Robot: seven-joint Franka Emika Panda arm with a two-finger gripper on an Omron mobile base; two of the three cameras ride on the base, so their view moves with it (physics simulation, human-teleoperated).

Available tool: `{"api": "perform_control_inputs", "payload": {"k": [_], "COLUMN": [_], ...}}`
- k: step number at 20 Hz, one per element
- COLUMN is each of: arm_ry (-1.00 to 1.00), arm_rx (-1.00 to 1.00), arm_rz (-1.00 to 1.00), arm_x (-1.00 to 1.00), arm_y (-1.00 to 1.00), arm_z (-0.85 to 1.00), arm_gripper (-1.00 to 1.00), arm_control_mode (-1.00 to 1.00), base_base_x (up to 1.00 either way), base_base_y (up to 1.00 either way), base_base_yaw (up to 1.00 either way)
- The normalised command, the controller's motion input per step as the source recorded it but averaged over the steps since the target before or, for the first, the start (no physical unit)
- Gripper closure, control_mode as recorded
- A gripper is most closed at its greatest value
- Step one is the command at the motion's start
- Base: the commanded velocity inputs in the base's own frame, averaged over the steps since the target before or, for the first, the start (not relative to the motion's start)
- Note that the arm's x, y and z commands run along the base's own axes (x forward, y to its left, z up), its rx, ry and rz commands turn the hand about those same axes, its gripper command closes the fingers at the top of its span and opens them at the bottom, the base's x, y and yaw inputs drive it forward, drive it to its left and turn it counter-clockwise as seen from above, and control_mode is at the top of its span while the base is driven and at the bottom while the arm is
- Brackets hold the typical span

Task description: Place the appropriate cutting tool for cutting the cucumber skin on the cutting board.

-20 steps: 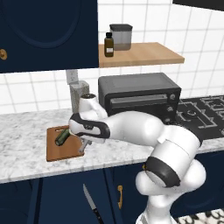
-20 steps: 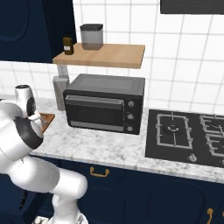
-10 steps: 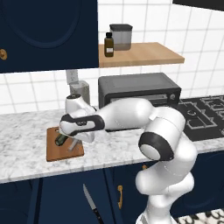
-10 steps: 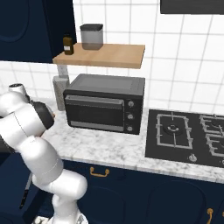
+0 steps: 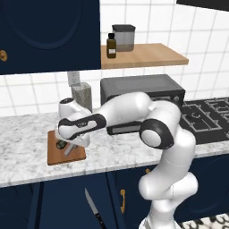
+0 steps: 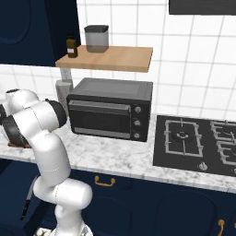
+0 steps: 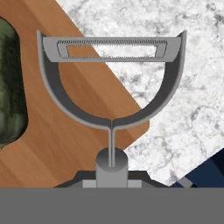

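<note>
1. Step in hand: placing — the gripper (image 5: 68,145) hangs low over the cutting board (image 5: 78,154) at the left end of the counter (image 5: 27,152), clamped on the peeler (image 7: 112,83) by its slim handle.
2. In the hand view the peeler's forked head points away from the hand; one half of it sits over the board's (image 7: 65,135) wood, the other half — with most of the blade bar — over the marble past the board's corner.
3. The cucumber (image 7: 9,83) lies on the board, to the left in the hand view, just beside the fork and apart from it. In the left base view it shows as a dark green stub (image 5: 60,144) on the board's left part.
4. I can't tell whether the peeler touches the board yet.
5. Next move, my read: shift toward the board's middle so the whole tool lands on wood, keep clear of the cucumber, lower, then let go.
6. Black-handled knife (image 5: 93,208) is down in front of the lower cabinets — wrong tool, ignore.
</note>
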Motion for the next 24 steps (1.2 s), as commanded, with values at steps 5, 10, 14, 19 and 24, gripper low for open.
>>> {"api": "perform_control_inputs", "payload": {"k": [5,10,14,19,24], "arm_ry": [0.0,0.0,0.0,0.0,0.0], "arm_rx": [0.0,0.0,0.0,0.0,0.0], "arm_rz": [0.0,0.0,0.0,0.0,0.0], "arm_x": [0.04,0.17,0.22,0.15,-0.07], "arm_y": [0.0,-0.01,0.0,0.0,0.0], "arm_z": [-0.37,-0.36,-0.3,-0.28,-0.01], "arm_gripper": [1.0,1.0,1.0,-1.0,-1.0], "arm_control_mode": [-1.0,-1.0,-1.0,-1.0,-1.0], "base_base_x": [0.0,0.0,0.0,0.0,0.0], "base_base_y": [0.0,0.0,0.0,0.0,0.0], "base_base_yaw": [0.0,0.0,0.0,0.0,0.0]}}
